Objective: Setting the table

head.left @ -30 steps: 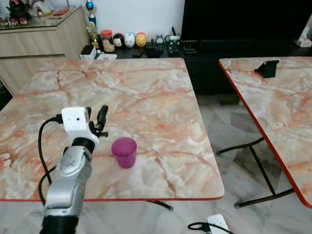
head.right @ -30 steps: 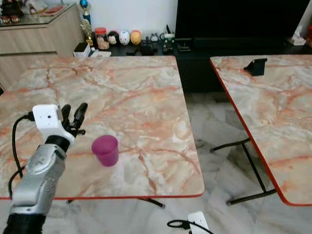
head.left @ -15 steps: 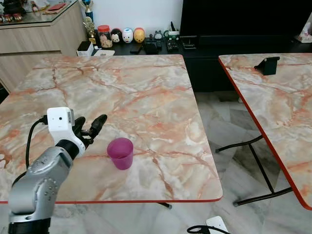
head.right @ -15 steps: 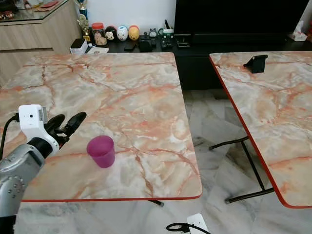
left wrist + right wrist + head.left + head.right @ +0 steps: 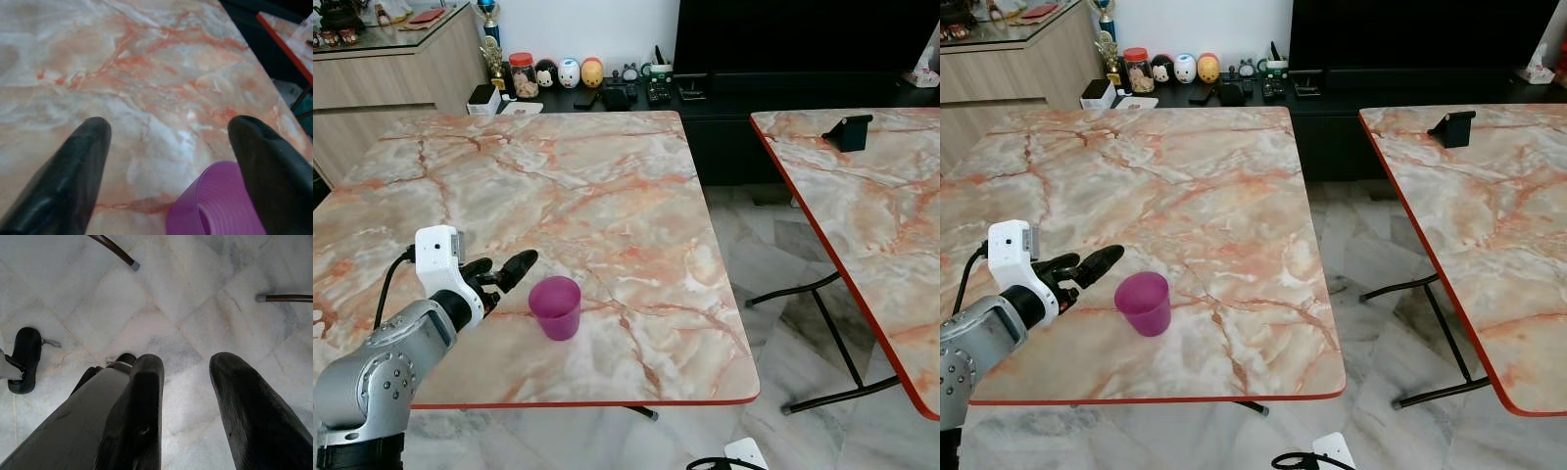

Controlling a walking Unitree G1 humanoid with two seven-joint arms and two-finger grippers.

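While the purple cup (image 5: 555,305) stood upright on the marble counter (image 5: 607,186), near its front edge, the left end effector (image 5: 501,273) hovered just beside it, with the cup lying ahead of and slightly to the right of the fingertips. The cup's long axis ran vertical, open mouth up. This arm was plainly the nearer one. In the left wrist view the two black fingers (image 5: 73,166) were spread wide and gripped nothing; the cup's rim (image 5: 215,205) sat close against the inner side of one finger, though contact could not be told. The right end effector (image 5: 186,396) hung over the floor, fingers parted and empty.
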